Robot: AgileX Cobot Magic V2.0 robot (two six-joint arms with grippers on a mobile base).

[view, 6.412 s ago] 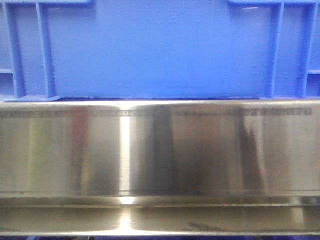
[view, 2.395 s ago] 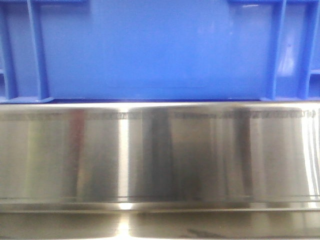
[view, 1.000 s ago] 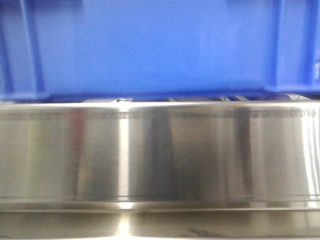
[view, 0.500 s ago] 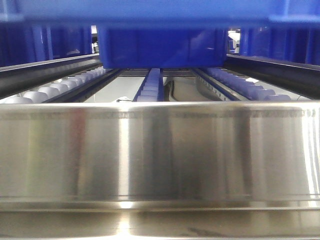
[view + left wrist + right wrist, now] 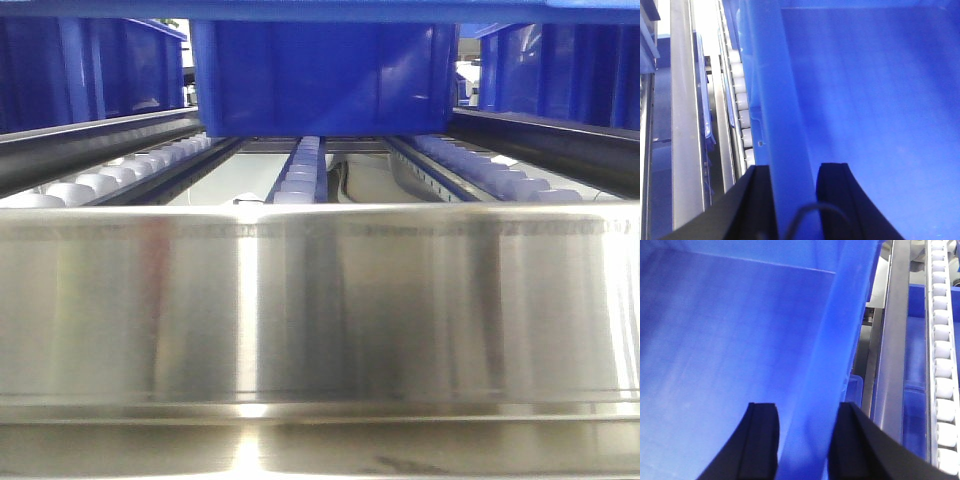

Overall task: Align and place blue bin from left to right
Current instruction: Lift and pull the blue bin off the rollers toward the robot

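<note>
The left gripper (image 5: 796, 172) has its black jaws clamped across one side wall of the large bright blue plastic bin (image 5: 880, 100), one jaw inside and one outside. The right gripper (image 5: 807, 412) clamps the opposite wall the same way. White roller tracks (image 5: 942, 365) run below, outboard of both pairs of jaws.

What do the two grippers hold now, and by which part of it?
Both hold the blue bin: the left gripper clamps its left side wall, the right gripper its right side wall, one finger inside, one outside.
</note>
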